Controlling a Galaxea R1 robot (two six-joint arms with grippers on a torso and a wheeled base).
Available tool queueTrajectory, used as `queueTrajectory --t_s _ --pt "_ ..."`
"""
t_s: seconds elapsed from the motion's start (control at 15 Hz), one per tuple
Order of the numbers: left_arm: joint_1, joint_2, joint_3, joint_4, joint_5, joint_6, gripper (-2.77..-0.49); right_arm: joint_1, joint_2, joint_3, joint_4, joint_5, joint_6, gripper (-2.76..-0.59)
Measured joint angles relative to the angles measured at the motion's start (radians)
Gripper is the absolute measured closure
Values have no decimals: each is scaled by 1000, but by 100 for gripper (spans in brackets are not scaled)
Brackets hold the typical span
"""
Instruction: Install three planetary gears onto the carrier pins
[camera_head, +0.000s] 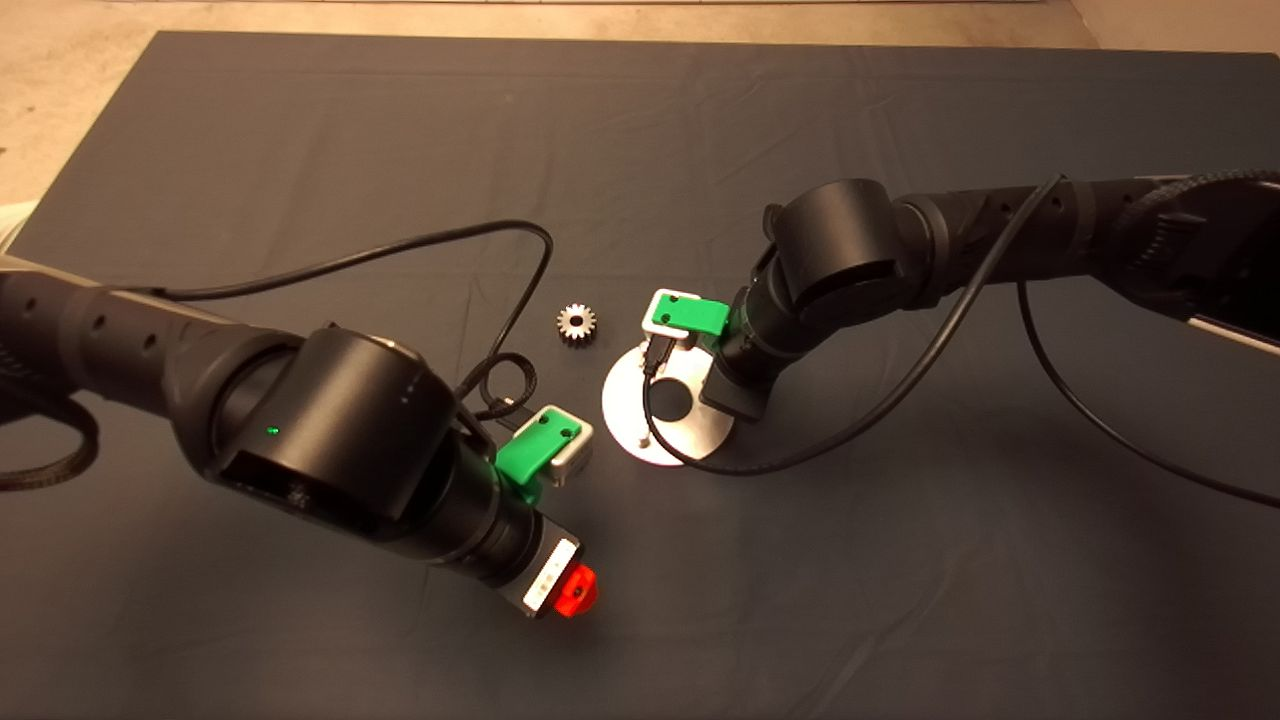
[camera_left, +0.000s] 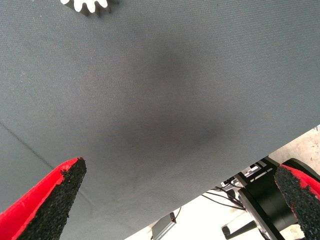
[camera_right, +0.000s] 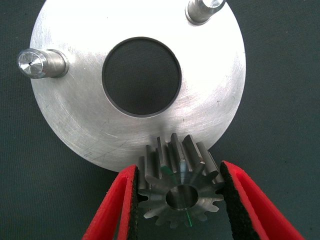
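My right gripper (camera_right: 178, 170) is shut on one planetary gear (camera_right: 181, 192), a small silver toothed wheel with a centre bore, held at the rim of the shiny round carrier disc (camera_right: 75, 125). Two carrier pins (camera_right: 37, 64) (camera_right: 205, 10) stand bare on the disc; the gear covers the spot nearest the fingers. A second planetary gear (camera_head: 577, 325) lies flat on the mat just left of the disc (camera_head: 625, 400). My left gripper (camera_left: 180, 170) hangs open over bare mat, nearer the front than the disc, its red fingertip (camera_head: 575, 592) showing. Gear teeth (camera_left: 90, 4) show at the edge of the left wrist view.
Black cables (camera_head: 420, 245) loop over the mat behind the left arm, and another cable (camera_head: 900, 400) hangs from the right arm across the disc's near side. The dark mat (camera_head: 300, 120) spreads wide around the parts. Floor and a black stand (camera_left: 260, 195) show past the mat's edge.
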Motion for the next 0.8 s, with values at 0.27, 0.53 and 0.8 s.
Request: queueTrajectory --t_s 0.27,0.53,0.8 --pt "0 0 0 0 0 0 -275 0 0 0 0 -8 0 -100" --pt "0 0 0 0 0 0 -275 0 0 0 0 -8 -1 -99" --pt "0 0 0 0 0 0 -275 0 0 0 0 -8 -1 -99"
